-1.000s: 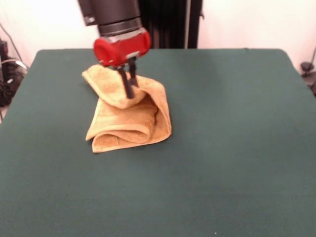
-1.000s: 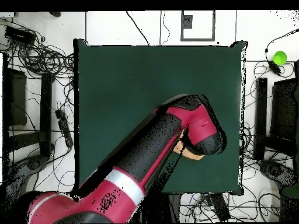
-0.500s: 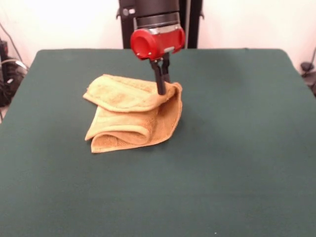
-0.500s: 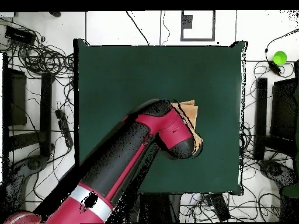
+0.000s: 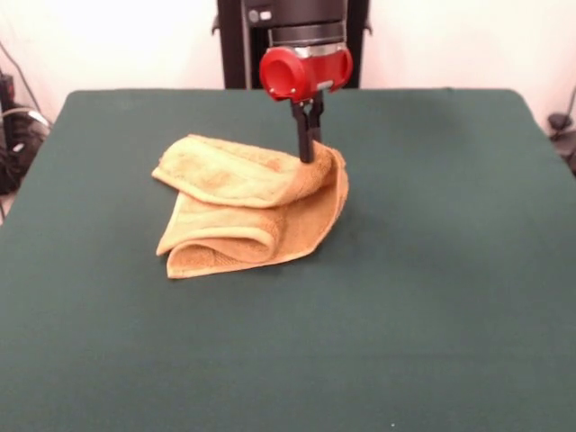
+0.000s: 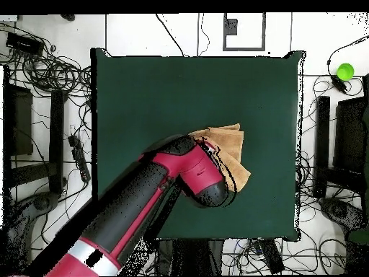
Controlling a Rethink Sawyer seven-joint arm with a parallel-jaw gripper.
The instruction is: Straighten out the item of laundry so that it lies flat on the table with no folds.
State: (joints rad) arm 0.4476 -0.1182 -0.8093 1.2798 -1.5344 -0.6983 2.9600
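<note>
The orange-tan towel (image 5: 245, 202) lies folded over itself in several layers on the dark green table (image 5: 432, 270), left of the middle in the front view. My gripper (image 5: 308, 155) hangs from the red wrist and is shut on the towel's upper right edge, holding that edge raised a little above the table. A rolled fold lies along the towel's near side. In the overhead view the arm covers part of the towel (image 6: 232, 148), whose far and right parts show beside the red wrist; the gripper itself is hidden there.
Cables and stands surround the table (image 6: 144, 94) on the floor in the overhead view. A green ball (image 6: 345, 71) lies off the table at the upper right. A black pedestal (image 5: 238, 45) rises behind the table's far edge.
My gripper has carried the towel's held edge to the right in the front view, drawing the top layer out sideways. The lower folded part has stayed in place.
</note>
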